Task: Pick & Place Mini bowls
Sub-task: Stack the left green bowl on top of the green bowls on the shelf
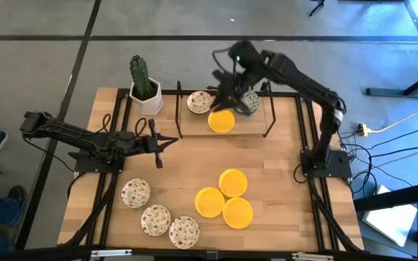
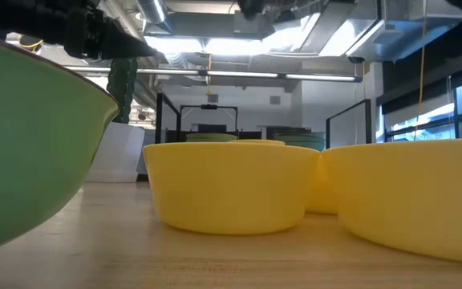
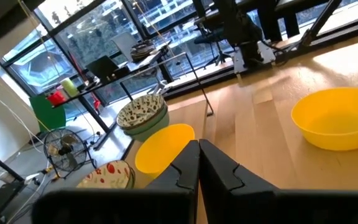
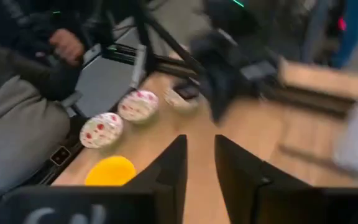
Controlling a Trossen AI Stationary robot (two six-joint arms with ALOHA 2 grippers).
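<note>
Three mini bowls sit on a black wire rack (image 1: 180, 109) at the far side: a red-speckled one (image 1: 198, 101), a yellow one (image 1: 221, 120) and a green-grey patterned one (image 1: 251, 100). Three more yellow bowls (image 1: 227, 197) and three red-speckled bowls (image 1: 155, 217) rest on the near half of the table. My right gripper (image 4: 199, 168) is raised above the rack, blurred in the high view (image 1: 229, 94), nearly shut with nothing between its fingers. My left gripper (image 3: 199, 167) is shut and empty, held level over the table's left middle (image 1: 158, 145).
A white pot with a green cactus (image 1: 145, 90) stands at the far left, beside the rack. The table's middle strip (image 1: 216, 156) between the two groups of bowls is bare wood. A seated person (image 4: 23, 118) shows beyond the table's edge in the right wrist view.
</note>
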